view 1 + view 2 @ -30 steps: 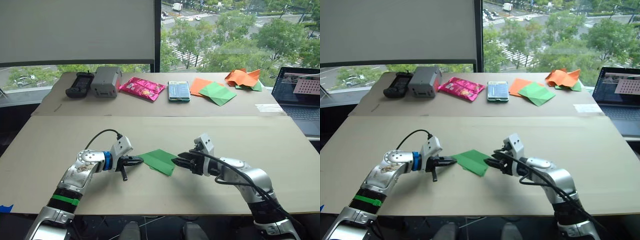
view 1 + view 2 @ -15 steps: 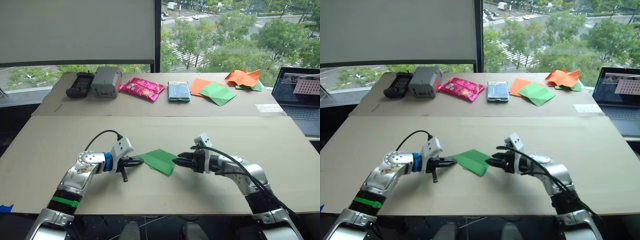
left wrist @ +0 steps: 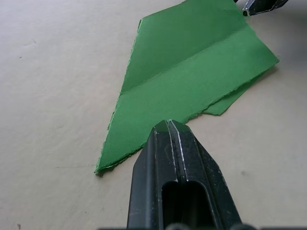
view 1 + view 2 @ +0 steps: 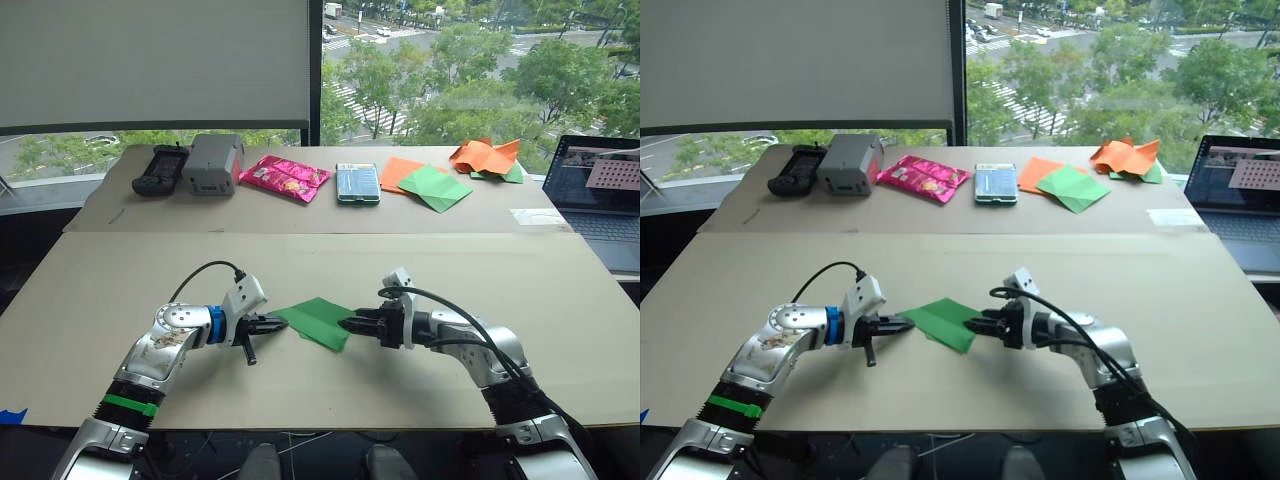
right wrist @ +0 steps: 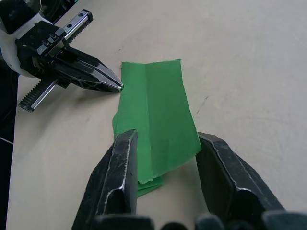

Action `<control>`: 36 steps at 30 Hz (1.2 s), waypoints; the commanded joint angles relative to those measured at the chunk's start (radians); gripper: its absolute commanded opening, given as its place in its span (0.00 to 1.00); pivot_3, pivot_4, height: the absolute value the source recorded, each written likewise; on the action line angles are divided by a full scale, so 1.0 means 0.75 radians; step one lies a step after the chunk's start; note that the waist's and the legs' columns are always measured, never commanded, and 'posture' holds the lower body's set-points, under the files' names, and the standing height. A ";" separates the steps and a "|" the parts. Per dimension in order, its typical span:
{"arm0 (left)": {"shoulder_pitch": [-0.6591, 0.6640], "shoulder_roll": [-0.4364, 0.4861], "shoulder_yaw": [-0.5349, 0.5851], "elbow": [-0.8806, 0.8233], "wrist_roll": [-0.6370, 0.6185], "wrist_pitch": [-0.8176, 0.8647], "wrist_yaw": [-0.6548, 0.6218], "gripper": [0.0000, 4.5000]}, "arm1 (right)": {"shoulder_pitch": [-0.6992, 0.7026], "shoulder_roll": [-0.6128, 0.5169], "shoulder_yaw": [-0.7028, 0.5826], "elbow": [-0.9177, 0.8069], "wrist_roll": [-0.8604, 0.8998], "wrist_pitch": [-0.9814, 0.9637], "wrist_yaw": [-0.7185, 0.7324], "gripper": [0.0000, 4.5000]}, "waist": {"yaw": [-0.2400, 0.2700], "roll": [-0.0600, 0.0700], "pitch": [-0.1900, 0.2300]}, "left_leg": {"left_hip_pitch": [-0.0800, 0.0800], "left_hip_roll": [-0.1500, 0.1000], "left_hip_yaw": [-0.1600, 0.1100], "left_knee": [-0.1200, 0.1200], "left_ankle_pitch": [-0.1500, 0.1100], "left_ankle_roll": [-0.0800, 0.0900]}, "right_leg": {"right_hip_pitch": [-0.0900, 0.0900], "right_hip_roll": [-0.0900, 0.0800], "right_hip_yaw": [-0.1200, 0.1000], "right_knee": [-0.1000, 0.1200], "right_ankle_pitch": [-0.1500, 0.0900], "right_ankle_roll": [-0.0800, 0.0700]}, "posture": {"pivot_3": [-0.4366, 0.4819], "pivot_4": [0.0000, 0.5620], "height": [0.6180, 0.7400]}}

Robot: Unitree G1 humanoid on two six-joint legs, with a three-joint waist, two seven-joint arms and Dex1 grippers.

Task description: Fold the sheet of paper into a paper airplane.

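We see bright, even daylight coming through the window (image 4: 470, 70) at the upper right of the head views; the trees outside look slightly washed out. The blind (image 4: 150, 60) at the upper left is a flat pale grey. Shadows on the bench (image 4: 300, 270) are soft and faint. In the wrist views the near claw fingers (image 3: 177, 187) look dark and a little blurred.

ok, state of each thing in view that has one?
sheet of paper: folded into layered flaps, lying flat on the table, unheld
left end effector: shut, tip at the paper's edge
right end effector: open, fingers astride the paper's end
laptop: open, screen on
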 commanded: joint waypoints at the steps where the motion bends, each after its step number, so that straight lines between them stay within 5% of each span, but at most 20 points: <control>1: 0.017 0.002 -0.022 -0.009 0.008 0.019 -0.003 0.00 | -0.007 0.009 -0.053 -0.022 0.037 0.021 -0.010 0.14 | 0.000 0.000 0.000 | 0.000 0.000 0.000 0.000 0.000 0.000 | 0.000 0.000 0.000 0.000 0.000 0.000 | 0.48 0.27 0.82; 3: 0.016 0.001 -0.022 -0.007 0.008 0.019 -0.004 0.00 | -0.006 0.010 -0.060 -0.022 0.043 0.024 -0.016 0.01 | 0.000 0.000 0.000 | 0.000 0.000 0.000 0.000 0.000 0.000 | 0.000 0.000 0.000 0.000 0.000 0.000 | 0.48 0.27 0.82; 13: 0.021 0.005 -0.019 -0.013 0.004 0.025 -0.007 0.00 | 0.116 0.008 -0.013 -0.276 -0.046 -0.096 -0.104 0.01 | 0.001 0.001 0.000 | 0.001 0.000 0.000 0.000 0.000 0.000 | 0.002 0.000 0.000 0.000 0.000 0.000 | 0.48 0.27 0.82; 23: 0.015 0.005 -0.006 -0.013 -0.006 0.042 -0.012 0.00 | 0.272 -0.141 0.341 -0.493 -0.798 -0.899 -0.322 0.01 | -0.001 -0.001 0.000 | 0.005 0.000 0.001 0.000 -0.004 -0.006 | 0.001 -0.001 0.000 -0.002 0.000 0.000 | 0.48 0.27 0.82; 36: -0.017 0.036 0.046 -0.047 -0.066 0.103 -0.027 0.00 | 0.242 -0.170 0.483 -0.330 -1.166 -1.016 -0.349 0.01 | -0.001 -0.004 0.001 | 0.006 0.000 0.001 0.000 -0.004 -0.006 | 0.003 -0.001 0.000 -0.001 0.000 0.000 | 0.48 0.27 0.82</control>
